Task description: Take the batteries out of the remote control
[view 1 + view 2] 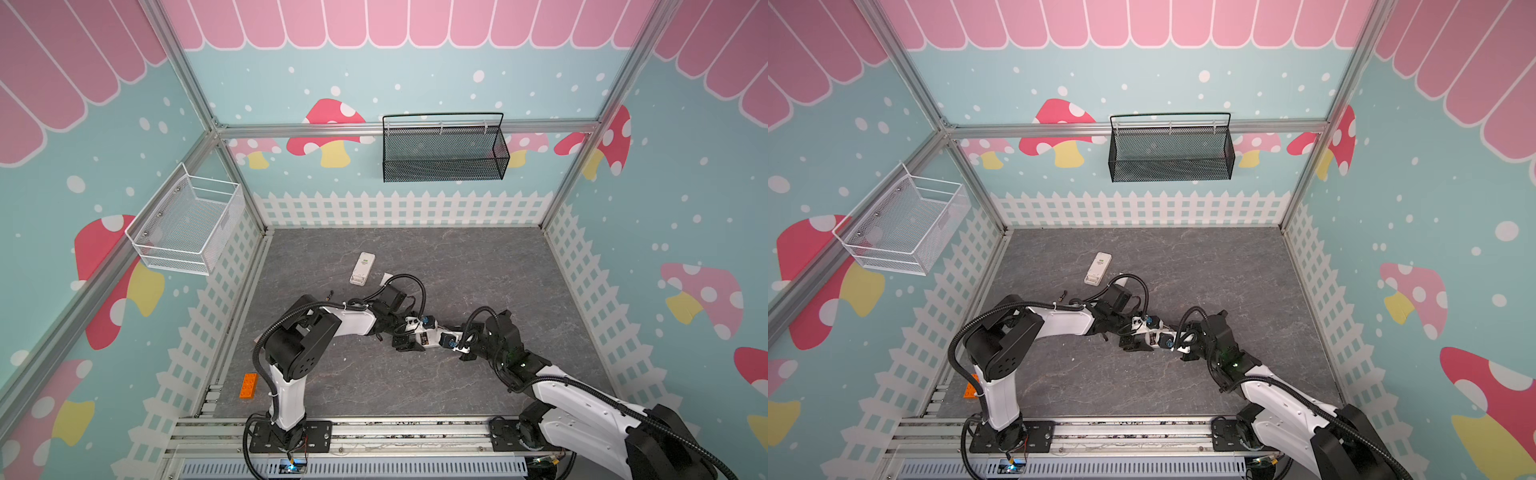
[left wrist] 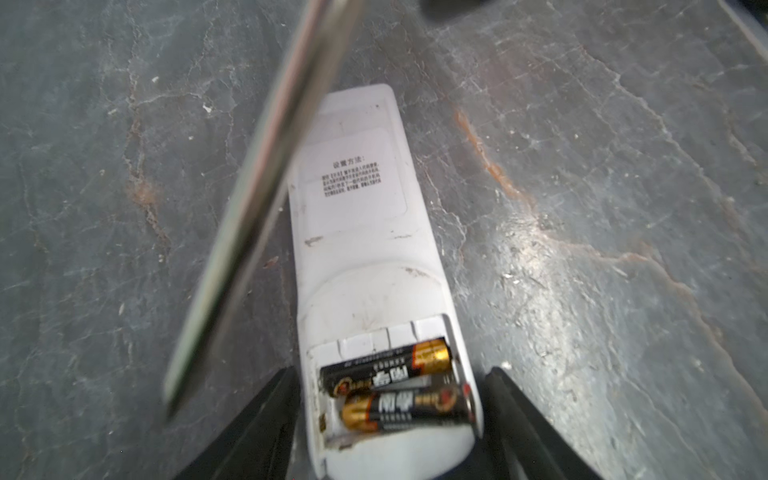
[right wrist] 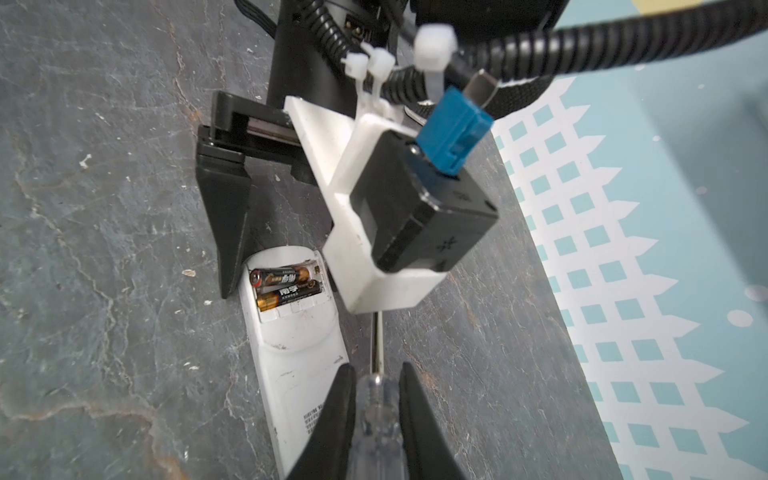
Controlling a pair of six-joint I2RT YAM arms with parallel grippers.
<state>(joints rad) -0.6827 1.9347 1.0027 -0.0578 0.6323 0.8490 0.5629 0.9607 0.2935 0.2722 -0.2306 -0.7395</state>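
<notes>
A white remote control (image 2: 357, 232) lies back up on the grey table, its battery bay uncovered. Two batteries, black with gold ends, lie side by side in the bay (image 2: 386, 368) (image 2: 407, 409). They also show in the right wrist view (image 3: 286, 284). My left gripper (image 2: 392, 370) is open and straddles the bay end of the remote, a finger close along each side. My right gripper (image 3: 376, 368) is shut on the clear handle of a screwdriver (image 3: 376, 415). Its metal shaft (image 2: 257, 208) slants above the table beside the remote. In both top views the two wrists hide part of this remote.
A second white remote (image 1: 362, 269) lies farther back, a small white piece (image 1: 387, 277) next to it. A tiny dark thing (image 1: 330, 295) lies to its left. An orange brick (image 1: 248, 385) sits near the left arm's base. White (image 1: 187, 224) and black (image 1: 444, 149) baskets hang on the walls.
</notes>
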